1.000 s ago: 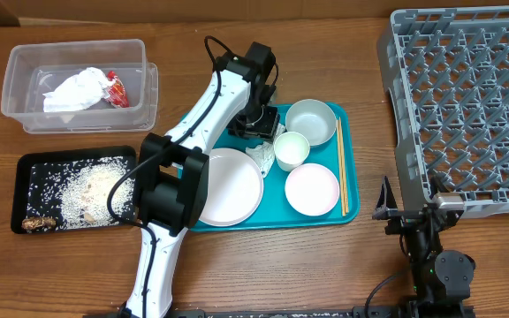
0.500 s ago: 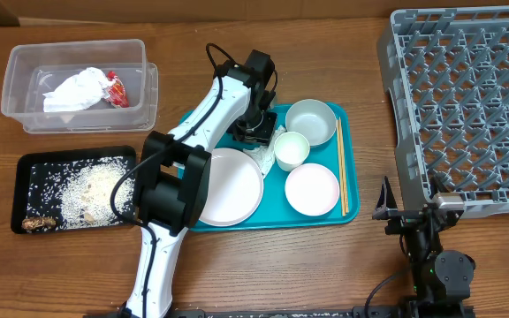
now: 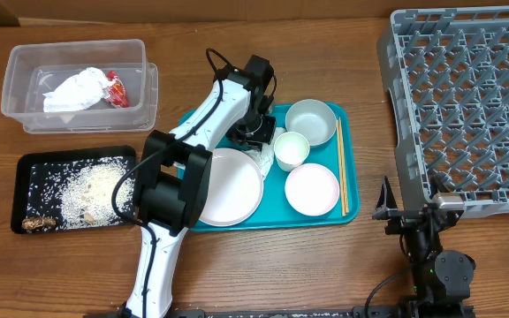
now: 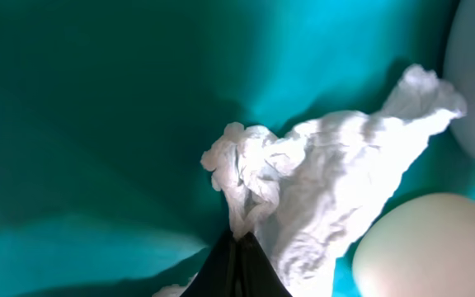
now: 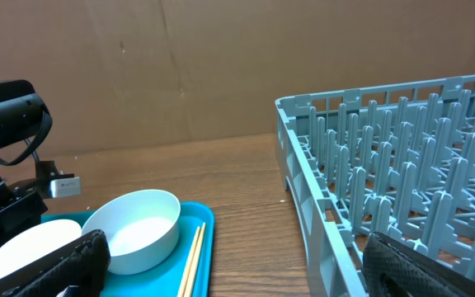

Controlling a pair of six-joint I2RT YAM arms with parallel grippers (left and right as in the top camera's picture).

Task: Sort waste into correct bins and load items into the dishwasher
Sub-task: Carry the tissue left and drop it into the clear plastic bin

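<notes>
Left tool [image 4: 236, 254] pointing down, pinching napkin [image 4: 324, 194]

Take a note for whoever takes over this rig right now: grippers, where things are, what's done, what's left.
Left gripper: shut on the crumpled napkin on the teal tray, beside the cup.
Right gripper: open, empty, near the dish rack's front edge.
Done: a white napkin and the red wrapper are in the clear tub; rice scraps in the black tray.
Left: bin the gripped napkin, then rack the large white plate, pink plate, bowl, cup and chopsticks, all on the teal tray. Rack holds nothing.
</notes>
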